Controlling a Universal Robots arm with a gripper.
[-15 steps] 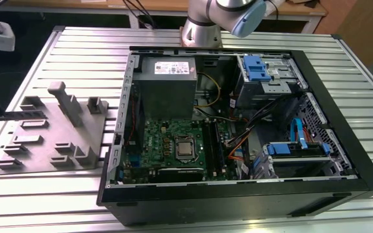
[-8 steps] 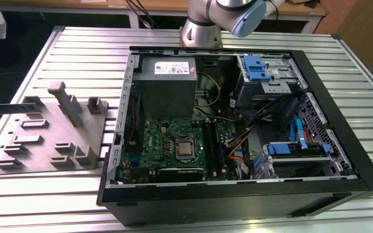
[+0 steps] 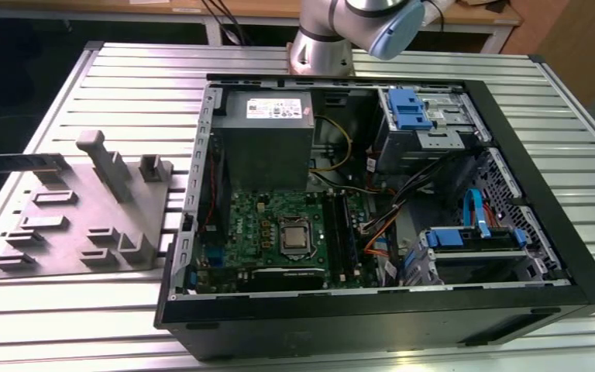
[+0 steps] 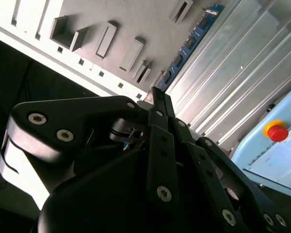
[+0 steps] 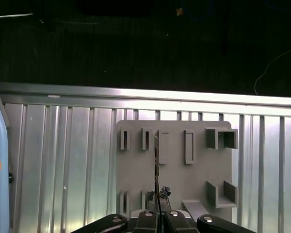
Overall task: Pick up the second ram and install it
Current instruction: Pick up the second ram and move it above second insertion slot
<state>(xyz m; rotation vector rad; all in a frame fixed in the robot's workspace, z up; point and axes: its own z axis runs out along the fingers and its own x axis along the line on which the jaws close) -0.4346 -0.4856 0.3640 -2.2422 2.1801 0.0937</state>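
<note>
The second ram (image 3: pixel 13 163) is a long dark stick held in my gripper above the far end of the grey fixture plate (image 3: pixel 70 232), on the exterior view's left. In the second wrist view the ram (image 4: pixel 190 42) looks blue with small black chips and runs along the plate's (image 4: pixel 136 19) edge. My gripper (image 4: pixel 155 92) hangs well above the plate, its black fingers pressed together into one thin tip with the end of the ram between them. In the first wrist view the gripper (image 5: pixel 156 145) points down over the plate's (image 5: pixel 174 179) row of slots.
An open computer case (image 3: pixel 380 209) lies to the exterior view's right of the plate, with the green motherboard (image 3: pixel 276 232) inside. A tall grey post (image 3: pixel 106 163) rises from the plate. A light blue box with a red button (image 4: pixel 275 131) sits beyond the ribbed metal table (image 3: pixel 122 85).
</note>
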